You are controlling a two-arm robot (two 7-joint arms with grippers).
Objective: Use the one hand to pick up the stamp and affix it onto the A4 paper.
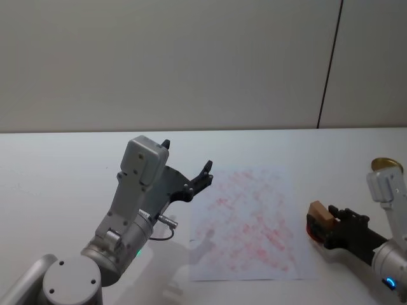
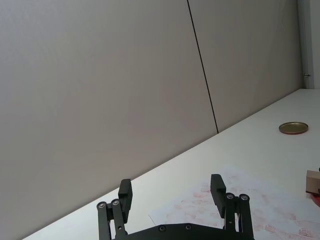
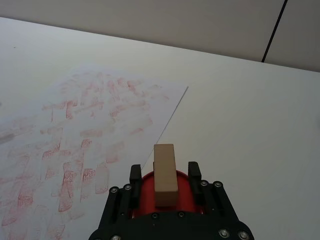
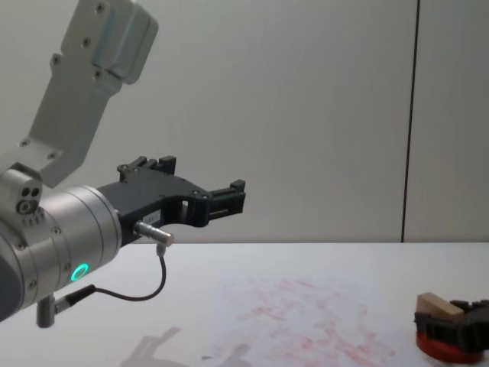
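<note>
At the lower right of the head view, the right end effector [image 1: 323, 223] straddles the stamp [image 1: 320, 212] on the red ink pad [image 3: 150, 192], jaws open. This looks like the releasing step; next comes rising away, leaving the stamp on the ink pad. The left end effector [image 1: 188, 169] hangs open at centre-left.

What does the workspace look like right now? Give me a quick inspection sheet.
Surface: white table, bare apart from the items below.
Job's things: white A4 paper covered in red stamp marks; tan wooden block stamp standing on the round red ink pad, right of the paper.
Clutter: round brass-coloured lid at the far right.
Grippers: right end effector straddles the stamp, fingers not touching it; left end effector open, raised above the table.
Cables: black cable at the left wrist.
Surroundings: grey wall panels.
</note>
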